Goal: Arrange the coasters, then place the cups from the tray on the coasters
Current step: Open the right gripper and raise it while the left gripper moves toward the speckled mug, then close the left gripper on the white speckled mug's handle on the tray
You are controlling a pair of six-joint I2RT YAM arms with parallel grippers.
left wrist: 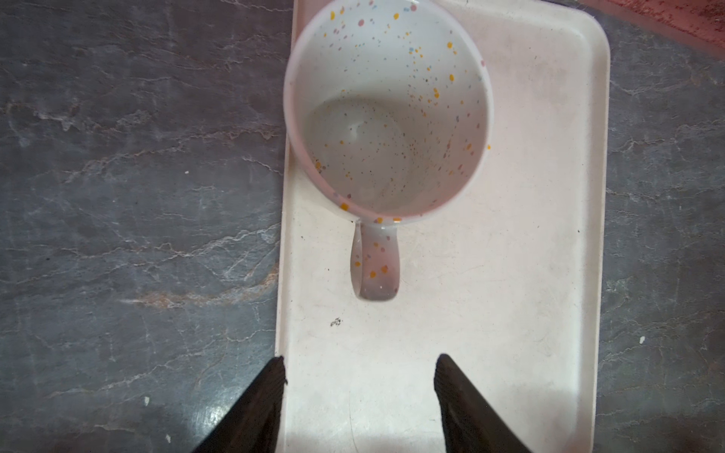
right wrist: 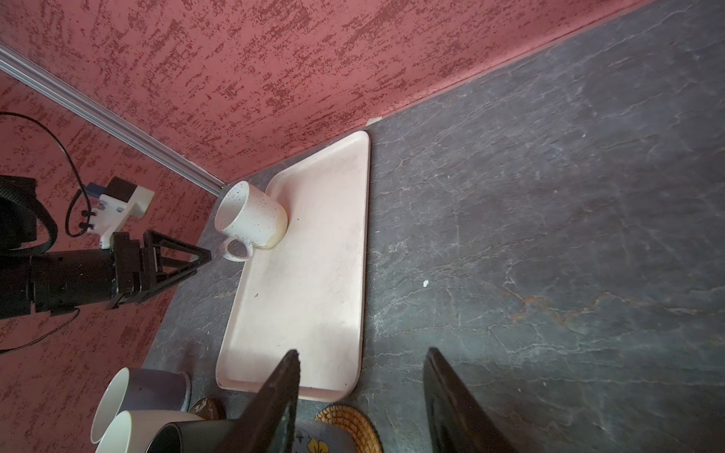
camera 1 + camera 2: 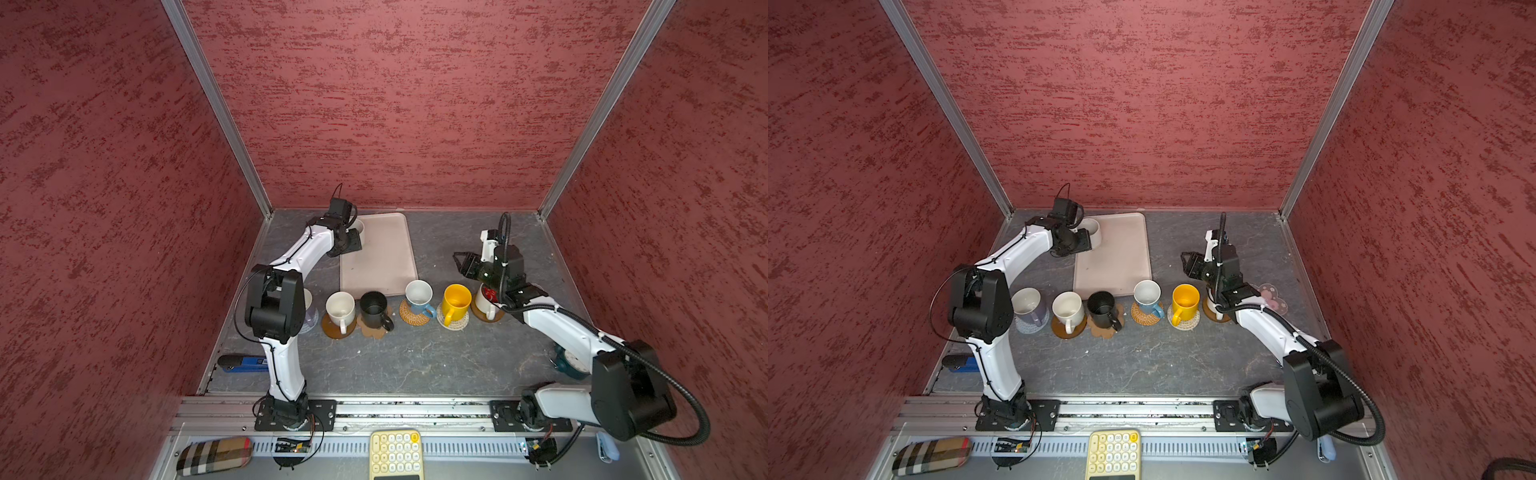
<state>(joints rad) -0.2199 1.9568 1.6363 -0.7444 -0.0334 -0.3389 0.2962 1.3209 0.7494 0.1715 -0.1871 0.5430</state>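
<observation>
A speckled white cup [image 1: 386, 113] stands at the far left corner of the cream tray [image 3: 380, 253], handle toward my left gripper [image 1: 361, 359], which hovers open just short of it. In front of the tray runs a row of cups on coasters: lilac [image 3: 1027, 305], white [image 3: 1068, 309], black [image 3: 1102, 309], light blue [image 3: 1147, 295], yellow [image 3: 1185, 301] and red-lined white [image 3: 486, 301]. A pink flower coaster [image 3: 1273, 299] lies bare beside my right arm. My right gripper [image 2: 363, 353] is open and empty above the table, right of the tray.
Red walls close in the back and both sides. A blue tool [image 3: 243, 363] lies by the left wall and a teal object [image 3: 571, 365] under the right arm. A yellow calculator [image 3: 395, 453] and a plaid case [image 3: 214, 455] sit in front of the rail.
</observation>
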